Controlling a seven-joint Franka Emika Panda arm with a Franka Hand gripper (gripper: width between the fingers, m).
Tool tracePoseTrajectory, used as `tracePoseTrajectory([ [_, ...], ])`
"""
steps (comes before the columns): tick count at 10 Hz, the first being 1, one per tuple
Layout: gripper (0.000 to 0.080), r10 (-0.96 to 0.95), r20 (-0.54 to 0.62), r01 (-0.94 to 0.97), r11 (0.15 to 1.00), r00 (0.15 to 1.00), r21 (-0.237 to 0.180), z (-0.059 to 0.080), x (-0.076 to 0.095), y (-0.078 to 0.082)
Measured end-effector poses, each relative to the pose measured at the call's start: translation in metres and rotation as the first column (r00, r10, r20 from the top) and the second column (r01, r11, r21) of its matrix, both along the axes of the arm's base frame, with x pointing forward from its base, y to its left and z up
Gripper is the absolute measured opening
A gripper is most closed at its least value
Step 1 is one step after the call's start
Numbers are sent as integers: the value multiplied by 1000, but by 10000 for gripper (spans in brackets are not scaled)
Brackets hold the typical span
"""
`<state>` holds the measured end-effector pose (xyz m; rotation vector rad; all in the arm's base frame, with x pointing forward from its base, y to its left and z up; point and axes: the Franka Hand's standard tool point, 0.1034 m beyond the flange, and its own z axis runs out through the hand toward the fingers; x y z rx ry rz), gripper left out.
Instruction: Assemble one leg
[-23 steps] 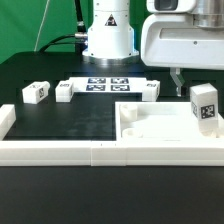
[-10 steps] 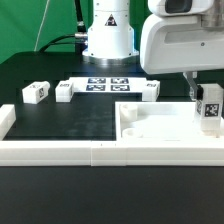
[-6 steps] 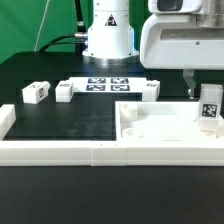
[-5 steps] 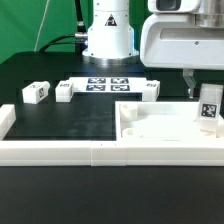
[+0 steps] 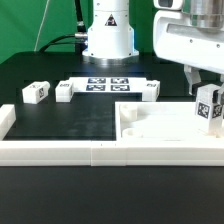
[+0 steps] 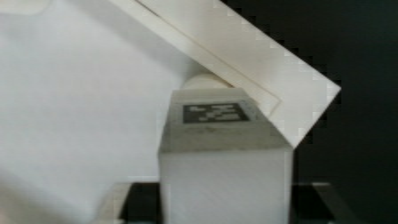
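A leg [image 5: 208, 110], a short white block with a tag on its face, stands upright on the right end of the large white panel [image 5: 150, 128]. My gripper [image 5: 206, 96] reaches down over it, with one dark finger [image 5: 194, 88] showing on the exterior view's left of the leg. In the wrist view the leg [image 6: 222, 150] fills the space between the two dark fingers of my gripper [image 6: 226, 203], tag facing the camera, and both fingers lie against its sides. The panel [image 6: 71, 100] lies beneath.
Three more legs lie at the back: two at the exterior view's left [image 5: 35, 92] [image 5: 63, 91] and one [image 5: 150, 90] beside the marker board [image 5: 105, 83]. A long white rail [image 5: 90, 152] runs along the front, another [image 5: 5, 122] at the left. The robot base [image 5: 107, 35] stands behind.
My gripper has closed on the leg. The leg has shifted slightly rightward on the panel. The other parts have not moved.
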<state>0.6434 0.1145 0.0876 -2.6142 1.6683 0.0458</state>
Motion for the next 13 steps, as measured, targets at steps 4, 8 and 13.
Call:
tracePoseTrajectory([
  [4,291,-286,-22,286,958,958,7,-1,0,-2],
  [8,559,-266,-21,266,964,964,9,-1,-1,-1],
  [13,649,200,10,-200,980,980,14,-1,-1,5],
])
